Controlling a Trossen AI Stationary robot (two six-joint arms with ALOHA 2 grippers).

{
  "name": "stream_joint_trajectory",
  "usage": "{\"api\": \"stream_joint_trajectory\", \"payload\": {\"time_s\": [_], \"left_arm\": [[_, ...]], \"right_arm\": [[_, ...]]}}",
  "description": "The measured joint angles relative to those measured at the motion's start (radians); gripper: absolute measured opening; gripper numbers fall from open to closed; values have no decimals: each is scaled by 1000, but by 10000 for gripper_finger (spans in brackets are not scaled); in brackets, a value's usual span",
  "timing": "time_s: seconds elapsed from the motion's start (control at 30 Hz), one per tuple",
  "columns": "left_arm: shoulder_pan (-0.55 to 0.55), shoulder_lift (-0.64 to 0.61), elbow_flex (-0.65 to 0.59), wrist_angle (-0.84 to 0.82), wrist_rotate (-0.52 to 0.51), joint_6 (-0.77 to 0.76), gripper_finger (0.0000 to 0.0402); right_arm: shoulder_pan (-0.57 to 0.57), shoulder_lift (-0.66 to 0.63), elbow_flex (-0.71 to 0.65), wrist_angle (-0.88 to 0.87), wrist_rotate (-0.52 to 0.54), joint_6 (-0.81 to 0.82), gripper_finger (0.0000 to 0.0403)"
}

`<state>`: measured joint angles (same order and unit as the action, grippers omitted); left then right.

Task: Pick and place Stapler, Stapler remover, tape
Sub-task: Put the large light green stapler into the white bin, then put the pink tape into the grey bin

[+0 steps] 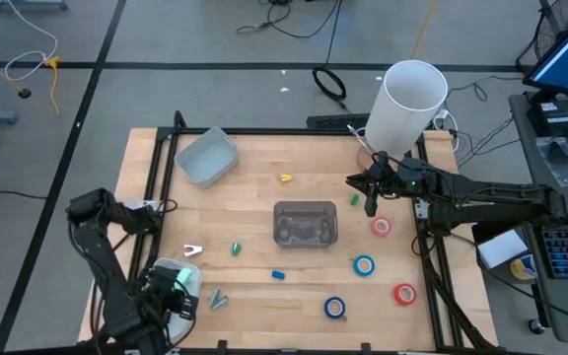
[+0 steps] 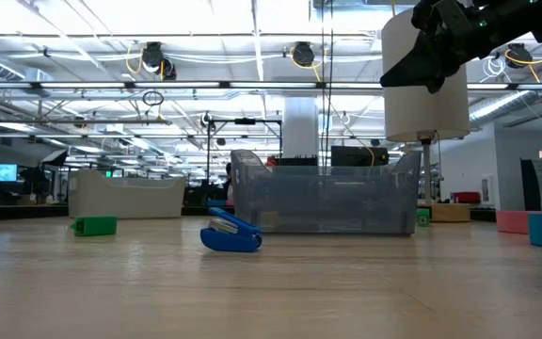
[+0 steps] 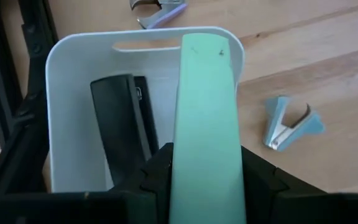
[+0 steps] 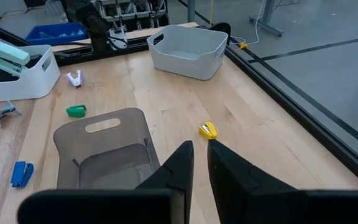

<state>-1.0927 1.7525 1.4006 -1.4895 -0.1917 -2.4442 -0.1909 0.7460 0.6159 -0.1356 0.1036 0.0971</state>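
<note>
**Mint-green stapler poised over the white bin**

Left gripper (image 3: 205, 186) clamps the mint-green stapler (image 3: 205, 112), its long axis running straight out from the fingers, over the white bin (image 3: 73, 81) that already holds a black stapler (image 3: 120, 127). Release looks next. Right gripper (image 1: 373, 189) hovers closed and empty, far nearer the tape rolls (image 1: 381, 227).

You had the lidless storage bin (image 1: 306, 224) at the middle of the bench (image 1: 264, 163). Four tape rolls (image 1: 364, 265) lay to its right and toward the front edge, apart from one another. A second bin (image 1: 207, 157) sat at the back left. At the front left corner, the left claw (image 1: 169, 289) held a stapler (image 3: 205, 118) over a small tray (image 3: 73, 87), with another stapler (image 3: 120, 124) lying inside it and a staple remover (image 3: 289, 122) just beside the tray. The right claw (image 1: 371, 202) hovered right of the middle bin.
</note>
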Motion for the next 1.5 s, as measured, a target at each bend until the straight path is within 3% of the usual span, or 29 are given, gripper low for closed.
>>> {"api": "stream_joint_trajectory", "payload": {"time_s": [0.6,0.9,1.2,1.5], "left_arm": [[11,106,0,14,9,-2,126],[13,127,0,24,61,-6,127],[13,127,0,24,61,-4,173],[15,115,0,24,31,-3,159]], "right_arm": [[0,0,0,0,0,0,38],[0,0,0,0,0,0,38],[0,0,0,1,0,0,38],[0,0,0,1,0,0,38]]}}
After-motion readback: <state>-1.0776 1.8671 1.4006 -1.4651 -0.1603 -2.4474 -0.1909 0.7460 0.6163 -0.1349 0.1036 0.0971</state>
